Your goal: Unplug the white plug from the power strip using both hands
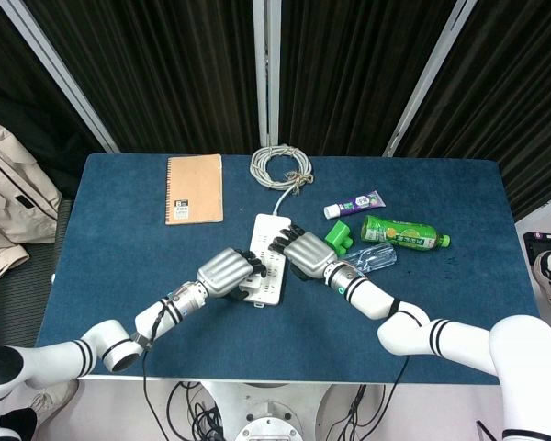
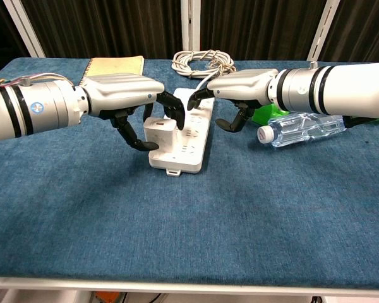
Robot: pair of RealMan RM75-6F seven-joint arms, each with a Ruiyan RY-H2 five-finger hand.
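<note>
Facing up: notebook (image 1: 194, 188) label "8"

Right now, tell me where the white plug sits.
The white plug sits in the near end of the power strip, left of table centre in the chest view, with the left hand closed around it and the right hand pressing the strip's far part.

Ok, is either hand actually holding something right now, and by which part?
The left hand grips the white plug by its sides, thumb on its left face. The right hand rests fingertips on the power strip, holding nothing.
</note>
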